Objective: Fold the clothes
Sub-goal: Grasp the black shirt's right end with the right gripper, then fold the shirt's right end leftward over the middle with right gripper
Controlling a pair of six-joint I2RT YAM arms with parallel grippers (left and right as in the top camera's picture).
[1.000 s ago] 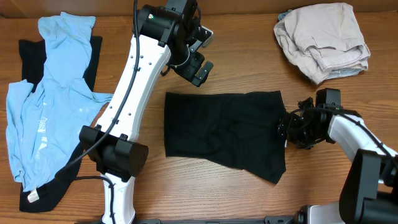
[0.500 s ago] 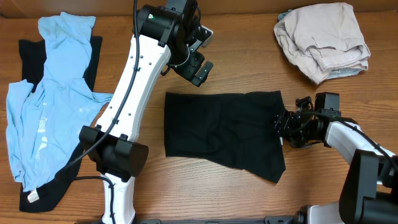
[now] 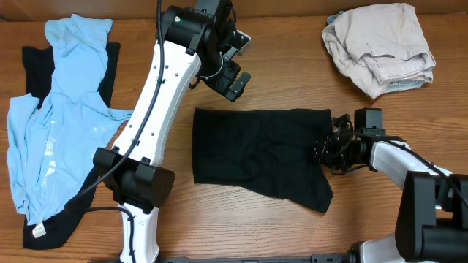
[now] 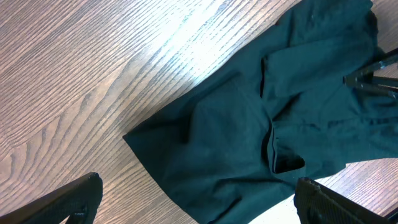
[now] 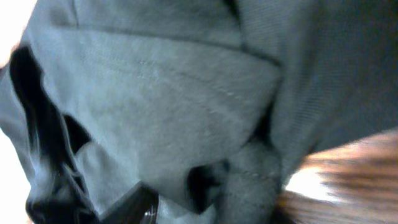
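The black shirt [image 3: 259,153] lies in the middle of the overhead picture on the table [image 3: 292,69]. The right gripper [image 3: 327,146] is at its right edge with cloth bunched by its fingers, but the close-up is too blurry to tell if it has a real pinch. If it has only a tiny bit, the shirt may slip out and fold crooked. The left gripper [image 3: 235,64] hangs wide open and empty above the shirt's top edge, so a pull from the right could drag the whole shirt sideways.
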